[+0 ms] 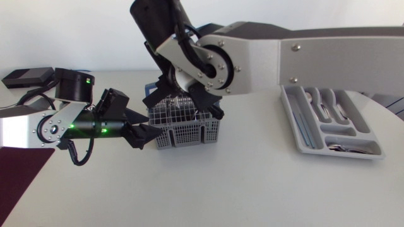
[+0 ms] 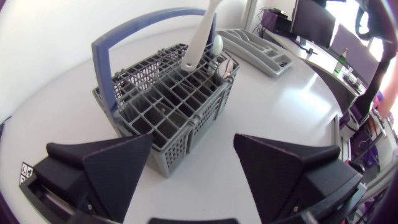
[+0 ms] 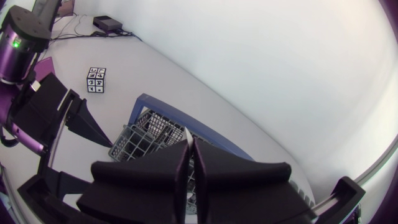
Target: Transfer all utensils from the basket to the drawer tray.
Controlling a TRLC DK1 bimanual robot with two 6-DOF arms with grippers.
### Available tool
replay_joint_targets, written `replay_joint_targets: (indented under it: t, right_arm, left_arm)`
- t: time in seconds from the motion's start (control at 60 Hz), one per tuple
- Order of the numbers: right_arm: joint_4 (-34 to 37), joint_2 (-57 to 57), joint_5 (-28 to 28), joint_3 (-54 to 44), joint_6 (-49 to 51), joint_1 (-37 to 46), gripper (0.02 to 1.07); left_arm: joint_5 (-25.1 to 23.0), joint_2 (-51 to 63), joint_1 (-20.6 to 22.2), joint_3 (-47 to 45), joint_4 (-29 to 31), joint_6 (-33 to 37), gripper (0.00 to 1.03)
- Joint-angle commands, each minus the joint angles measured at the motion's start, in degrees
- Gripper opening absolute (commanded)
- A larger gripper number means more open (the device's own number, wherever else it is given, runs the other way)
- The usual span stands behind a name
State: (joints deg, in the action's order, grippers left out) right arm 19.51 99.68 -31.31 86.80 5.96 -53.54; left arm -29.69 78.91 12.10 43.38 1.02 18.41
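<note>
A grey wire basket (image 1: 187, 129) with a blue handle (image 2: 143, 28) stands mid-table. My right gripper (image 1: 184, 94) hangs over it from above, shut on the thin white handle of a utensil (image 2: 200, 38) that hangs above the basket's grid; the white strip shows between the fingers (image 3: 188, 155). Two spoon heads (image 2: 219, 45) stick up beside it. My left gripper (image 1: 142, 129) is open, level with the basket's left side, its near corner between the spread fingers (image 2: 112, 168). The grey drawer tray (image 1: 297, 129) at the right holds several utensils.
A small marker cube (image 3: 96, 79) sits on the table behind the left arm. A black box (image 1: 25, 77) lies at the back left and a dark mat (image 1: 19, 183) at the front left. The tray (image 2: 261, 50) lies to the right of the basket.
</note>
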Motion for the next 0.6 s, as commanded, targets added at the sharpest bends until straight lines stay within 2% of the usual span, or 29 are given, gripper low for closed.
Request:
replay_joint_targets:
  t: [0.0, 0.267, 0.367, 0.5, 0.583]
  right_arm:
    - [0.6, -2.0, 0.3, -0.8, -0.8, -0.3, 0.09]
    - [0.4, -5.5, 2.0, -1.4, 0.8, 0.4, 0.09]
    - [0.6, -7.0, 2.1, -1.4, 1.5, 0.7, 0.09]
    - [1.2, -9.4, 2.9, -1.6, 1.9, 1.5, 0.09]
    - [1.6, -11.0, 2.9, -1.6, 2.2, 1.9, 0.09]
  left_arm:
    - [0.2, 1.2, 0.4, 2.2, -0.7, -1.2, 0.91]
    - [3.7, 5.1, 1.3, 5.2, -4.3, -4.1, 0.91]
    - [7.5, 7.7, 2.8, 5.5, -6.8, -4.1, 0.90]
    - [10.9, 10.7, 3.9, 5.9, -7.3, -3.6, 0.90]
    - [11.0, 10.8, 3.8, 5.5, -7.1, -3.4, 0.90]
